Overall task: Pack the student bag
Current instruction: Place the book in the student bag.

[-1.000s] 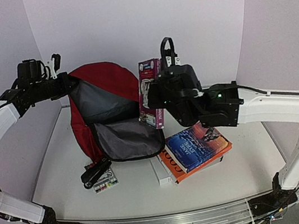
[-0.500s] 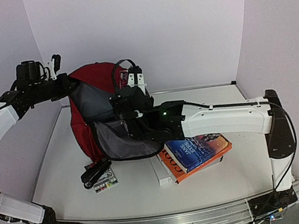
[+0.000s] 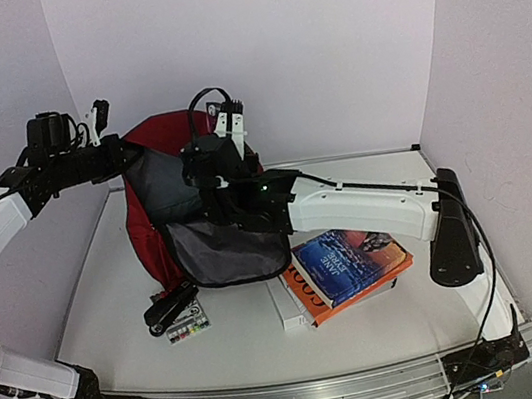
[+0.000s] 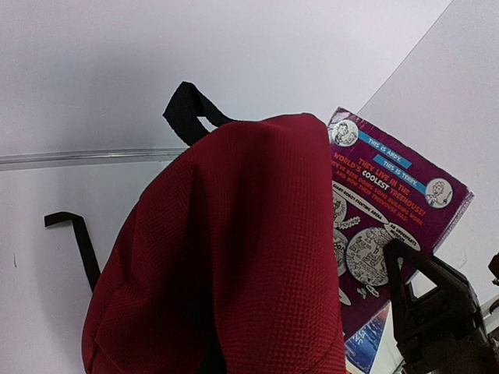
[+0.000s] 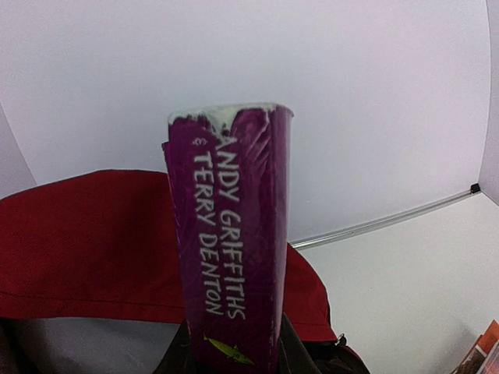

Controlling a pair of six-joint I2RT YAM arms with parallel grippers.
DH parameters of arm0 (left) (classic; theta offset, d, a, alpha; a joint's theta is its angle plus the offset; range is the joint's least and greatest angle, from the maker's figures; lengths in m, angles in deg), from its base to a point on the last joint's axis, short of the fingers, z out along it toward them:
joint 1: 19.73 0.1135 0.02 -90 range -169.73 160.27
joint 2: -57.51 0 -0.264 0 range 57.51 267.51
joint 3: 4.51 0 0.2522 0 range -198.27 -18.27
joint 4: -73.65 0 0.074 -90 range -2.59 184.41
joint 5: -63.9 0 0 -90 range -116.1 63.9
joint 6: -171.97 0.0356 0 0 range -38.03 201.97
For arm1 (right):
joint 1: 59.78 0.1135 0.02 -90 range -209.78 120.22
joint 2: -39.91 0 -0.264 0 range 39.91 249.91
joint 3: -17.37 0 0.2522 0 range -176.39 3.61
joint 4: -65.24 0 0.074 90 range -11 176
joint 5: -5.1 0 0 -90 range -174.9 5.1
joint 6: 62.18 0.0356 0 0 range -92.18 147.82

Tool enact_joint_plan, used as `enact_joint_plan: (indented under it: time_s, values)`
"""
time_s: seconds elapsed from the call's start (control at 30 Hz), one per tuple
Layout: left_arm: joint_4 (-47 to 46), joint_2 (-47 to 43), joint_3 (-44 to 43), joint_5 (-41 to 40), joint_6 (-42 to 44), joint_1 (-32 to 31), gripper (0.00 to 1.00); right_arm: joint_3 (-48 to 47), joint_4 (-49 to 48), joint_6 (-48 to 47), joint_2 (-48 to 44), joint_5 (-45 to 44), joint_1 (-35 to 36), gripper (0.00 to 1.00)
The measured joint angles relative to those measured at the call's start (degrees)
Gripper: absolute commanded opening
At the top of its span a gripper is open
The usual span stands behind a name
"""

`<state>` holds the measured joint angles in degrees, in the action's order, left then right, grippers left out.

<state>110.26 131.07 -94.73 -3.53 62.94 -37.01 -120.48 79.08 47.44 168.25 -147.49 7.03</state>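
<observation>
The student bag point(image 3: 151, 240) is one, dark red. It stands at the back left of the desk point(image 3: 240, 355). Its long axis goes from the desk surface up towards the back wall, a little tilted, with the black carry loop point(image 4: 187, 109) at the top. The open mouth with grey lining point(image 3: 224, 252) faces the front and the right side.

My left jaws are fully closed and pinch the fabric at the upper left rim of the bag, so the mouth is held up. My right jaws are opened only a little and grip one purple book point(image 5: 234, 249) by the middle of its spine. The book is upright, its spine towards my right wrist camera, just above the mouth of the bag.

To the right of the bag lies one stack of two books, a blue book point(image 3: 351, 259) on an orange book point(image 3: 308, 302). In front of the bag are one black stapler point(image 3: 167, 308) and one small box of colours point(image 3: 190, 325), touching each other.
</observation>
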Motion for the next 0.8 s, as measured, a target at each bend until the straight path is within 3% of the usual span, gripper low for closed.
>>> enact_joint_plan:
  time_s: [0.6,0.8]
  values:
    - [-0.81,0.00,0.36,-5.29,-2.58,0.00,0.00,7.93,4.35,9.64,-0.44,-2.99,1.18,0.00]
    - [-1.02,0.00,0.56,-3.16,-2.29,0.00,0.00,3.39,5.72,9.34,1.14,-3.21,1.27,0.00]
